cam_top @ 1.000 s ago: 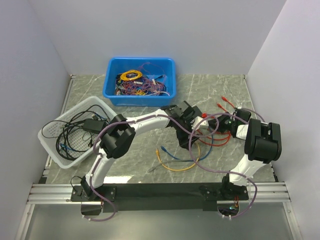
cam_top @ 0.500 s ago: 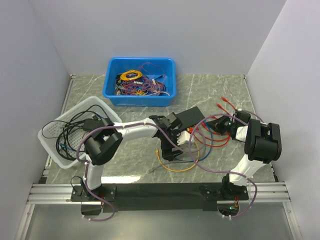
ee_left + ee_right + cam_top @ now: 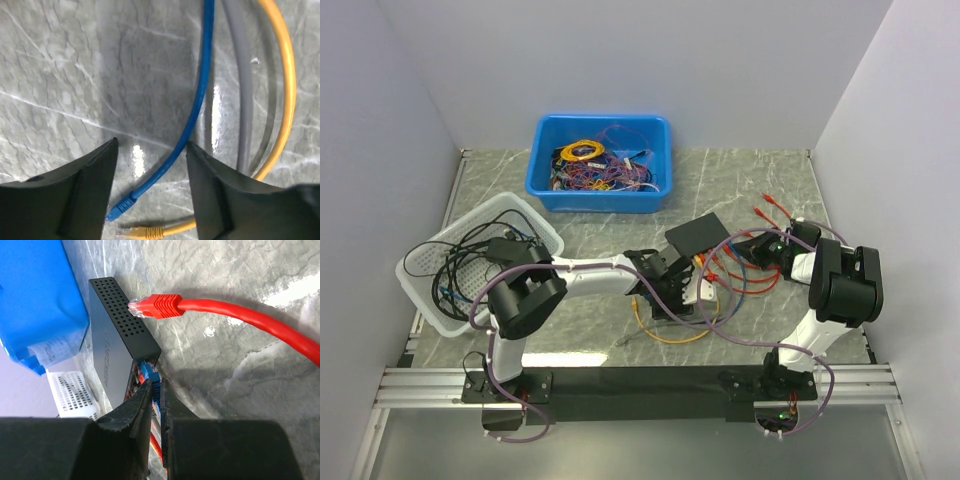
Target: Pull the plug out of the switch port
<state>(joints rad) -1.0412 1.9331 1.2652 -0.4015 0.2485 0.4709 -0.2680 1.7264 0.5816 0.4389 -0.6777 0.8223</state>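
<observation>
The switch (image 3: 703,238) is a flat black box lying mid-table; in the right wrist view its perforated end (image 3: 122,322) faces me. My right gripper (image 3: 156,386) is shut on a blue plug (image 3: 148,372) that sits in a port on the switch's edge; it also shows in the top view (image 3: 752,249). A loose red plug (image 3: 152,306) lies by the switch's corner. My left gripper (image 3: 151,145) is open and empty, hovering over a loose blue cable plug (image 3: 121,206) and a yellow plug (image 3: 143,232); in the top view it is (image 3: 663,296) in front of the switch.
A blue bin (image 3: 601,163) of cables stands at the back. A white basket (image 3: 470,262) with black cables is at the left. Red, blue and yellow cables (image 3: 672,333) loop on the table between the arms. A grey cable (image 3: 244,100) runs beside the yellow one.
My left gripper has drawn back from over the switch toward the near side and now hangs over the loose cables. The switch's top is uncovered. The right gripper has barely moved.
</observation>
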